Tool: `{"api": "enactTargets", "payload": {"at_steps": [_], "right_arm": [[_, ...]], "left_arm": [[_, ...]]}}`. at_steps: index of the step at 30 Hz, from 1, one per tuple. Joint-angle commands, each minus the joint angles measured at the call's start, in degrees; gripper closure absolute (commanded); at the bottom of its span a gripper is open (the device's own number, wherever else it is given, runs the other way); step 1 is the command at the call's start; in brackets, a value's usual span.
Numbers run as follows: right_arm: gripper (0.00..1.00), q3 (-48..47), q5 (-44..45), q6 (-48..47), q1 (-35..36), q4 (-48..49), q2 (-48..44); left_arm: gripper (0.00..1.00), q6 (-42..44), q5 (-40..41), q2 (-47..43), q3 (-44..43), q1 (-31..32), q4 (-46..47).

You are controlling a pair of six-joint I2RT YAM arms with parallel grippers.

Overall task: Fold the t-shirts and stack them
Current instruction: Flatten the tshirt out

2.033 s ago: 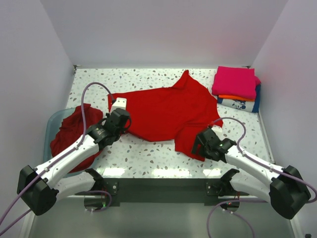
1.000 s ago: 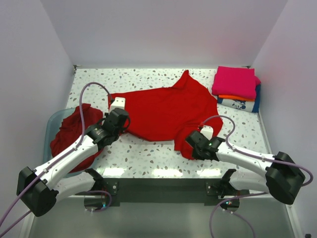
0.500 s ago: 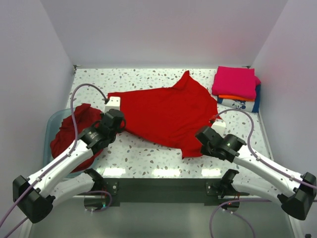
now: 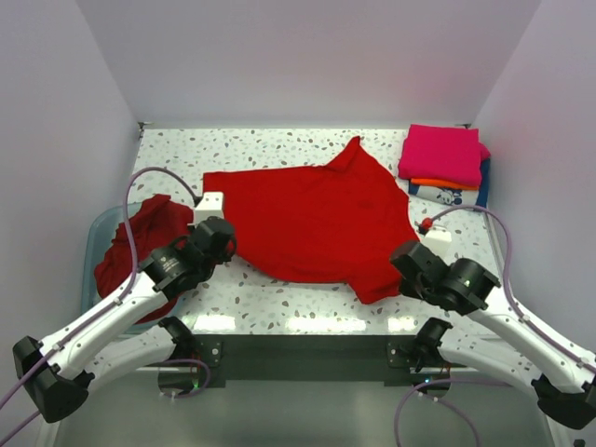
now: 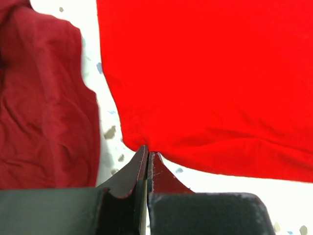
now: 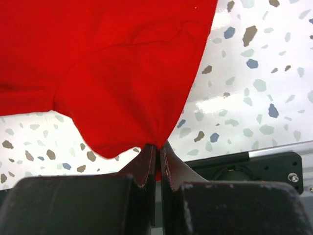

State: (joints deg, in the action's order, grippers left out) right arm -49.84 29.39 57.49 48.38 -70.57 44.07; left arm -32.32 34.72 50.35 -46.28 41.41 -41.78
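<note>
Pinches a soft, probably limp bright red cloth t-shirt (image 4: 312, 219) by its near edge, left gripper (image 5: 147, 151) and right gripper (image 6: 157, 147) both clamped on cloth.

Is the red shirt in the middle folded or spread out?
Spread out: the red shirt lies open across the table, a sleeve sticking out, unlike the folded stack.

A robotics lab test cell: plain white walls (image 4: 307, 56) enclose a speckled terrazzo table (image 4: 270, 291) carrying a bolted-down left arm (image 4: 102, 317) and right arm (image 4: 517, 328).
</note>
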Motion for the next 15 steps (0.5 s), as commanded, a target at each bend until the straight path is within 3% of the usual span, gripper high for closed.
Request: {"api": "enactTargets", "payload": {"at_steps": [1,8,15], "right_arm": [[1.0,-1.84,3.22,2.0,0.31,-6.07,-2.94],[1.0,-1.83,3.22,0.52,0.31,-5.03,-2.6],[0.98,-6.13,5.86,-5.98,-0.3,2.61,6.45]], "left_arm": [[1.0,-5.55,0.52,-0.51,-3.37,2.27,-3.74],[1.0,-7.41,1.84,0.97,-4.61,2.89,-6.56],[1.0,-3.29,0.88,10.38,-5.48,0.17,-3.49]]}}
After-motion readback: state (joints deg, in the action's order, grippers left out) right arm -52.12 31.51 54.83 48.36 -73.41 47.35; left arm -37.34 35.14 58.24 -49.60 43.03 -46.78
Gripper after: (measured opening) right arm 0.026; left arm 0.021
